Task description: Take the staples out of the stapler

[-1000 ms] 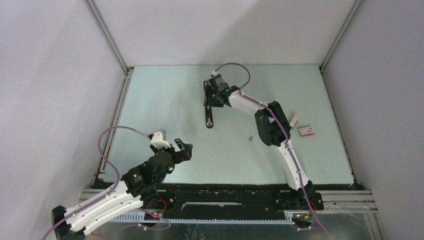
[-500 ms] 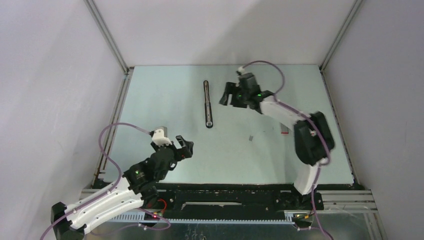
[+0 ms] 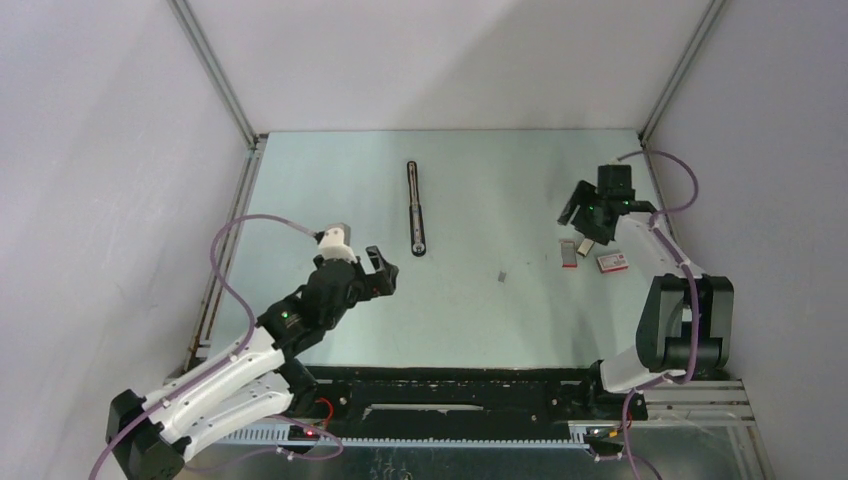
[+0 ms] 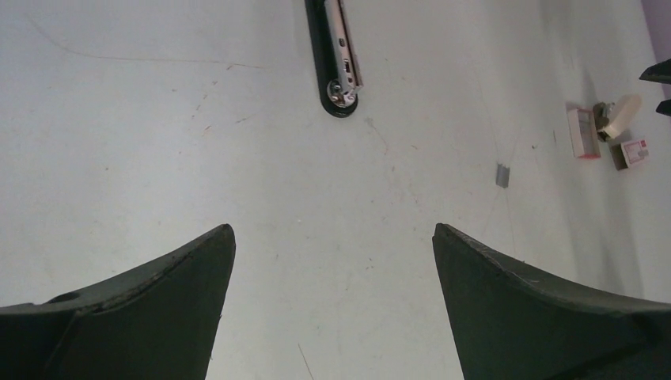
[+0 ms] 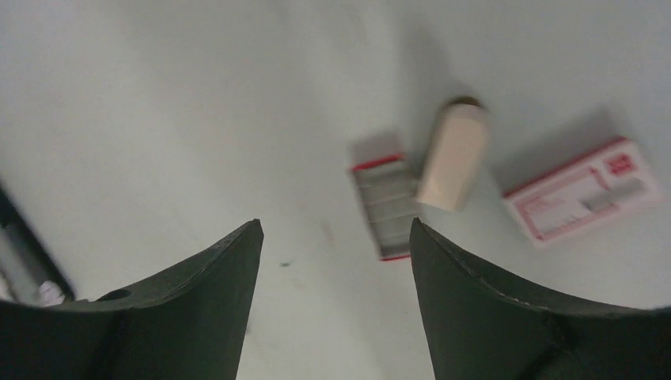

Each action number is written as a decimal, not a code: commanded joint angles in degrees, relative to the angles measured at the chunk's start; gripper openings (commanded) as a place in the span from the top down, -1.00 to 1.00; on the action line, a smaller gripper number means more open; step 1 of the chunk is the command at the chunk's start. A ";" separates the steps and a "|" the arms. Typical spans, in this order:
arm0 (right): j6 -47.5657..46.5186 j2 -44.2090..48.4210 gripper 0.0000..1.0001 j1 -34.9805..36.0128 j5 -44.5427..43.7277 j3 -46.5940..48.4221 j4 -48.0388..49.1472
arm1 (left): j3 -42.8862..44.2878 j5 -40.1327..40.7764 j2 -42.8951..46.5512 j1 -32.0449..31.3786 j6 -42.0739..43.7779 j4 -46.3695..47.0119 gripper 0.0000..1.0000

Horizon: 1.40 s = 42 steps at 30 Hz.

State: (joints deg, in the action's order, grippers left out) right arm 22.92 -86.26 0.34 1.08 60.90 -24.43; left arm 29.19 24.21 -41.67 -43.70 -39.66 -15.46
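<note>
The stapler (image 3: 415, 208) is a long thin black bar lying flat at mid-table with a silvery line along it. Its rounded near end shows in the left wrist view (image 4: 339, 89), and a blurred bit of it at the left edge of the right wrist view (image 5: 16, 257). A tiny grey strip of staples lies right of the stapler, also in the left wrist view (image 4: 502, 175). My left gripper (image 3: 385, 272) is open and empty, short of the stapler's near end (image 4: 332, 237). My right gripper (image 3: 582, 222) is open and empty at the far right (image 5: 332, 229).
Under the right gripper lie a grey tray with red ends (image 3: 569, 253) (image 5: 385, 198), a beige block (image 3: 587, 244) (image 5: 453, 156) and a red-and-white box (image 3: 612, 262) (image 5: 584, 190). Walls with metal rails close in the table's left, right and back sides.
My right arm left the stapler and swung to the far right, above the tray and box. My left gripper moved forward and right towards the stapler's near end. The stapler has not moved.
</note>
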 commanded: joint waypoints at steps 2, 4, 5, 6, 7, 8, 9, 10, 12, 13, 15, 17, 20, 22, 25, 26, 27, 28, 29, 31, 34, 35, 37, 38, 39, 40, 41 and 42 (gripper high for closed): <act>2.80 2.25 -0.52 -5.98 -5.20 -1.83 -3.30 | 6.04 -4.80 -3.21 0.38 6.07 -1.28 -1.00; 3.12 1.86 -0.50 -6.31 -6.15 -1.87 -3.18 | 6.11 -4.75 -3.24 0.37 6.94 -1.70 -1.00; 3.28 1.57 -0.49 -6.36 -6.73 -1.84 -3.05 | 5.93 -4.59 -3.12 0.44 7.11 -1.68 -1.00; 3.33 1.21 -0.48 -6.40 -7.17 -1.88 -2.88 | 5.70 -4.32 -2.91 0.43 7.14 -1.68 -1.00; 3.38 0.61 -0.48 -6.48 -7.37 -1.85 -2.57 | 5.41 -4.19 -2.77 0.46 7.01 -1.55 -1.00; 3.29 -0.04 -0.47 -6.61 -7.42 -1.80 -2.18 | 4.98 -4.10 -2.66 0.39 6.82 -1.48 -1.00; 3.16 -0.98 -0.45 -6.77 -7.41 -1.83 -1.75 | 4.66 -4.28 -2.51 0.43 6.48 -1.31 -1.00; 3.23 -1.87 -0.44 -7.02 -7.34 -1.77 -1.40 | 4.24 -4.51 -2.39 0.46 6.07 -1.13 -1.00; 3.13 -3.78 -0.38 -7.64 -7.29 -1.77 -0.21 | 3.28 -5.20 -2.13 0.46 5.03 -0.77 -1.00; 3.05 -4.50 -0.33 -7.96 -7.16 -1.74 0.42 | 2.80 -5.43 -1.99 0.41 4.58 -0.47 -1.00; 3.20 -6.08 -0.23 -8.39 -7.19 -0.85 0.86 | 1.87 -5.86 -1.76 0.38 3.44 0.17 -1.00; 3.33 -7.34 -0.20 -8.51 -7.33 0.10 1.12 | 1.35 -6.44 -1.74 0.41 2.98 0.63 -1.00; 3.59 -9.02 -0.20 -8.51 -6.51 1.16 2.25 | 1.25 -6.79 -2.05 0.44 2.90 0.79 -1.00; 3.67 -10.37 -0.19 -8.47 -6.41 2.11 2.60 | 1.38 -6.64 -2.22 0.42 2.99 0.83 -0.99; 3.58 -12.49 -0.13 -8.47 -7.17 3.57 2.58 | 1.57 -6.64 -2.35 0.41 3.10 0.86 -1.00; 3.53 -13.15 -0.12 -8.45 -7.47 4.01 2.48 | 1.57 -6.67 -2.43 0.45 3.10 0.95 -1.00; 3.39 -13.77 -0.09 -8.43 -7.98 4.40 2.52 | 1.49 -6.78 -2.45 0.44 3.10 1.03 -1.00; 3.29 -14.42 -0.05 -8.43 -8.33 4.66 2.56 | 1.40 -6.76 -2.47 0.41 3.10 1.09 -0.99; 3.13 -15.21 -0.01 -8.44 -8.68 5.13 2.50 | 1.31 -6.86 -2.53 0.45 3.10 1.12 -0.99; 2.84 -16.27 0.05 -8.40 -9.22 5.71 2.17 | 1.10 -6.89 -2.54 0.42 3.03 1.14 -1.00; 2.67 -16.76 0.15 -8.36 -9.17 6.28 1.64 | 0.75 -6.82 -2.53 0.45 2.86 1.26 -1.00; 2.58 -16.50 0.20 -8.27 -9.23 6.26 1.52 | 0.63 -6.84 -2.43 0.45 2.79 1.42 -0.99; 2.25 -15.64 0.34 -7.81 -9.62 6.27 1.20 | 0.45 -6.89 -2.45 0.44 2.68 1.76 -1.00; 1.95 -14.93 0.44 -7.47 -9.80 6.32 1.04 | 0.48 -6.86 -2.52 0.44 2.66 1.90 -1.00; 1.69 -14.09 0.54 -7.15 -9.97 6.25 0.78 | 0.51 -6.89 -2.52 0.45 2.72 2.07 -1.00; 1.26 -12.90 0.63 -6.85 -10.14 6.25 0.58 | 0.60 -6.90 -2.54 0.38 2.74 2.29 -1.00; 0.89 -11.51 0.72 -6.56 -10.49 6.24 0.34 | 0.67 -6.92 -2.54 0.45 2.82 2.47 -1.00; 0.43 -10.03 0.82 -6.19 -11.01 6.27 0.11 | 0.69 -6.91 -2.46 0.44 2.83 2.68 -1.00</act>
State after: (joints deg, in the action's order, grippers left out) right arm 25.23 -102.59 -7.16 -7.64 65.21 -23.44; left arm 30.65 17.65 -44.29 -43.64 -36.16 -15.31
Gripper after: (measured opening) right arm 0.346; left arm 0.996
